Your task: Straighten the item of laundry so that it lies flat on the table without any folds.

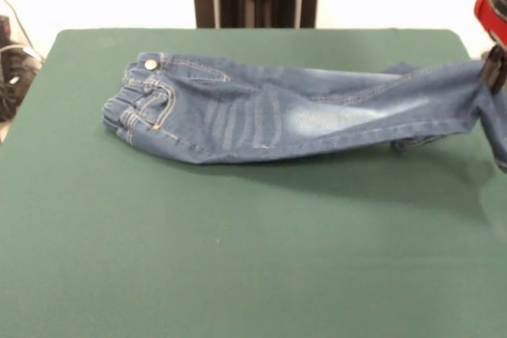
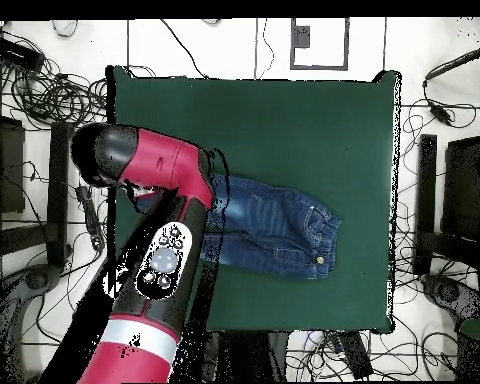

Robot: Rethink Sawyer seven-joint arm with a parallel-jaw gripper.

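Front view shows the small pair of blue denim jeans (image 1: 269,112) lying across the far half of the green bench (image 1: 238,275), waistband and brass button (image 1: 150,64) toward the picture's left, legs running off to the right. The two legs appear stacked, one over the other, so the garment is folded lengthwise. At the right edge the cuff end rises off the felt to the gripper (image 1: 493,73), whose fingers seem clenched on the hem, with a flap of denim hanging below.

In the overhead view the red arm (image 2: 159,200) covers the cuff end, and only the waist half shows.

Denim this small is probably light, soft yet fairly stiff at seams, so it should drag across the felt without slipping from a pinch. Hems and waistband look like the firmest places to grip; the upper leg's cuff would be the hold for peeling the legs apart.
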